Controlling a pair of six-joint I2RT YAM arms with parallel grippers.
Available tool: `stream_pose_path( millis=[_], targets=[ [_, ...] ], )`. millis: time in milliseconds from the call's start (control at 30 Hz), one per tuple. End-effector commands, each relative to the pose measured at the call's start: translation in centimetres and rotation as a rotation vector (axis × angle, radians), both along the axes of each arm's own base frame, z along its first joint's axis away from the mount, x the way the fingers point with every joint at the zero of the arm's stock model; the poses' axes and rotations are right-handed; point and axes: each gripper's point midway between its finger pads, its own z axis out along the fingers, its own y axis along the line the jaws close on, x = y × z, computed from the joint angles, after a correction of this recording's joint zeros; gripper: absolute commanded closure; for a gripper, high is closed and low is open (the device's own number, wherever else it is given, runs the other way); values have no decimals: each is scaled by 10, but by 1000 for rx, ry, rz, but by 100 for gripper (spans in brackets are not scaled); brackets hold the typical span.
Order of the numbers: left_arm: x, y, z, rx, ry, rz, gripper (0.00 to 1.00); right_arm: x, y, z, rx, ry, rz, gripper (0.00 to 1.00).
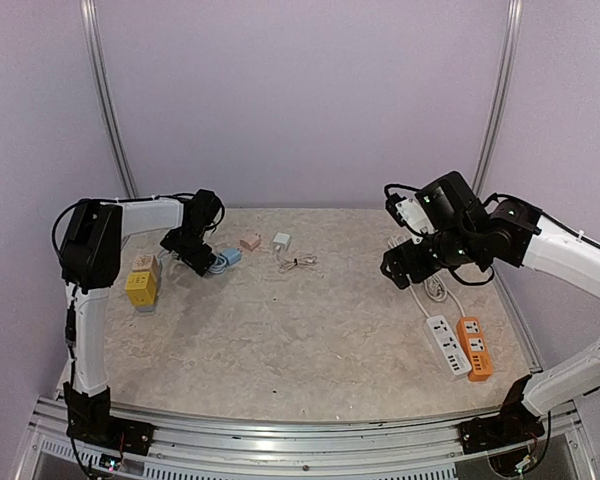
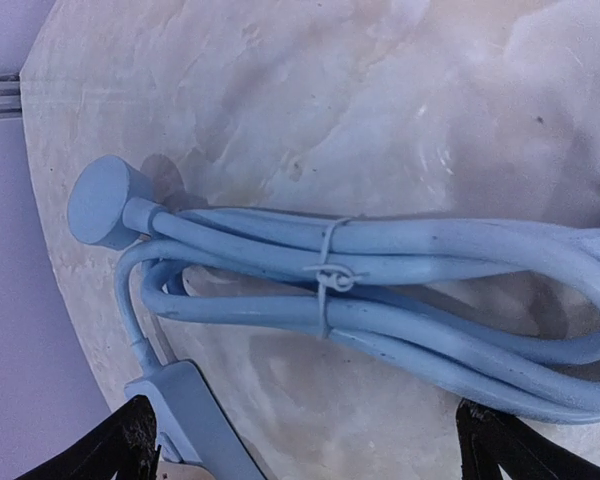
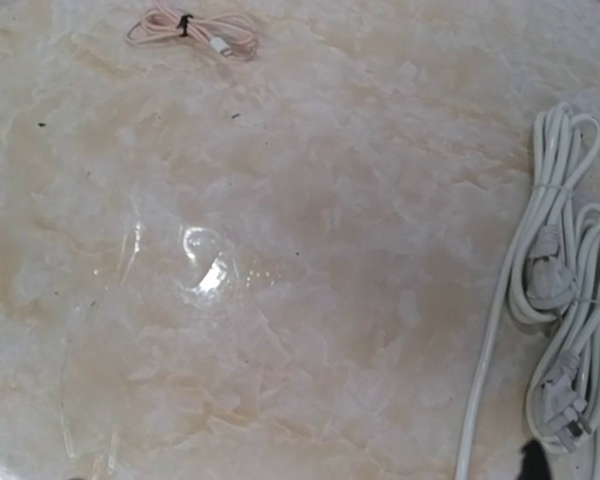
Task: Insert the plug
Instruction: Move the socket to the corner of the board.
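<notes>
Left pincer (image 2: 315, 450) hangs wide open just above the tied blue cord (image 2: 400, 270), seemingly poised to grasp its plug (image 2: 105, 200); right pincer (image 1: 405, 268), well apart, gapes empty.

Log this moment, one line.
left gripper: open over blue cord bundle | right gripper: open, empty | blue plug: not inserted

The stone-patterned desk (image 1: 280, 330) is showing cream with tan mottling; the tied pale blue rubber cord bundle (image 2: 430, 260) is looking uniformly blue; the long white plastic power strip (image 1: 447, 345) is contrasting with the long orange plastic power strip (image 1: 475, 348); the thin coiled pink cable (image 3: 190, 28) is appearing salmon.
</notes>
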Motion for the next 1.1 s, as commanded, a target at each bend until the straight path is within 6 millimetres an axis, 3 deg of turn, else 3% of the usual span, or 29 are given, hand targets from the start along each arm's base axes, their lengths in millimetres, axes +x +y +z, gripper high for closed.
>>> stream_pose_path(
  millis=[0, 533, 733, 1067],
  targets=[
    [22, 12, 4, 7, -55, 71, 1, -2, -10, -3, -4, 13, -29, 11],
    [88, 39, 2, -12, -192, 264, 1, -6, -19, -8, -19, 35, -62, 11],
    [99, 59, 2, -14, -247, 382, 1, -7, -23, -14, -35, 44, -79, 11],
    [107, 103, 31, -102, -396, 600, 1, 1, -25, -47, -47, 103, -104, 11]
  ],
)
